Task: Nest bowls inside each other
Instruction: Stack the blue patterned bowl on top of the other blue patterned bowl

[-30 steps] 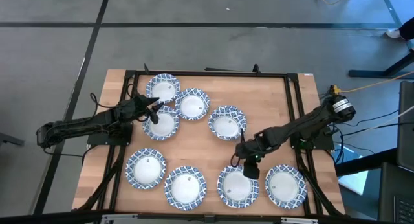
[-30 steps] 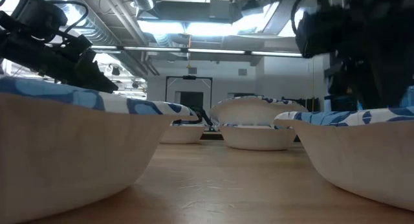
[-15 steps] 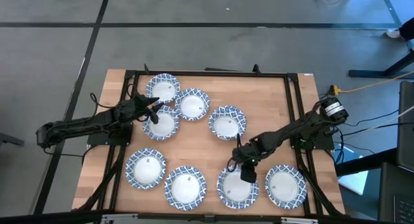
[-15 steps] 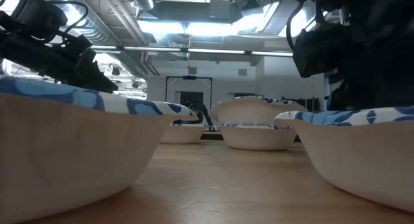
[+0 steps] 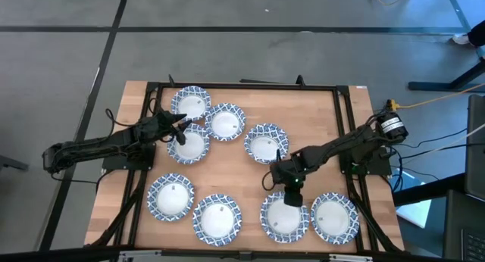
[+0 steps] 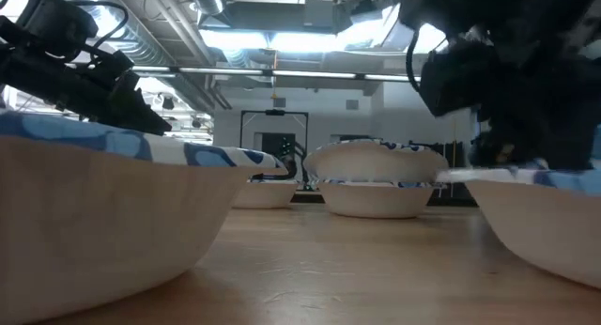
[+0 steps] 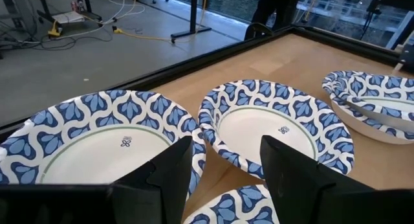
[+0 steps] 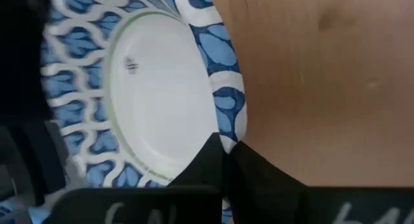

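Evidently light, thin-walled and slightly flexible, the bowl (image 5: 284,216) near the table's (image 5: 311,118) front edge is pinched at its patterned rim by the right gripper (image 5: 289,192), the sensible hold, while the left gripper (image 5: 180,129) hovers spread over the back-left cluster (image 5: 204,122).

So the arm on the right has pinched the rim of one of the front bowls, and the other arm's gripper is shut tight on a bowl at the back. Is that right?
Not quite. The left gripper holds nothing: the left wrist view shows its fingers apart, poised over the back bowls. The rest holds: in the right wrist view the right gripper is pinched on the rim of a front bowl, second from the right end of the front row in the high view.
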